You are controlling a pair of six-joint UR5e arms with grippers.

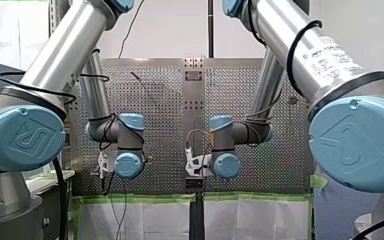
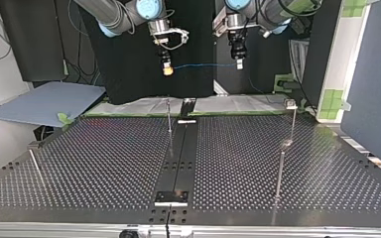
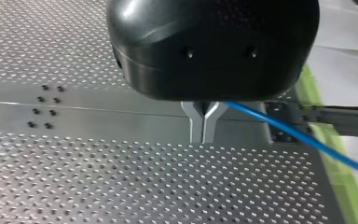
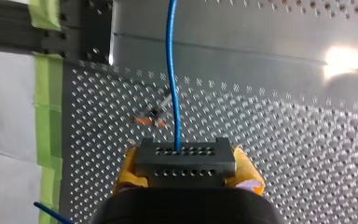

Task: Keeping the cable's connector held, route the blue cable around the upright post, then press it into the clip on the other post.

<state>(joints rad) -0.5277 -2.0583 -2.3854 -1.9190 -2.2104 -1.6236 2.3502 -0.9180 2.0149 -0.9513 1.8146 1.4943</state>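
Observation:
In the top view the blue cable (image 2: 203, 65) hangs taut between both grippers, high above the table. My right gripper (image 2: 167, 71), at that view's left, is shut with its yellow pads (image 4: 247, 172) on the cable's black connector block (image 4: 185, 161). The cable (image 4: 171, 70) runs straight ahead from the block. My left gripper (image 3: 203, 133) has its metal fingers shut on the cable (image 3: 303, 137), which trails away beside it. A thin upright post (image 2: 169, 115) stands near the table's middle. A second post (image 2: 292, 121) with a clip (image 2: 291, 103) on top stands at the top view's right.
A dark centre rail (image 2: 181, 153) splits the perforated table (image 2: 89, 163). A low rod with a small block (image 2: 33, 145) is at the top view's left. Green tape (image 4: 44, 121) and white sheets line the far edge. The small orange-and-metal thing under the cable is the thin upright post, seen from above.

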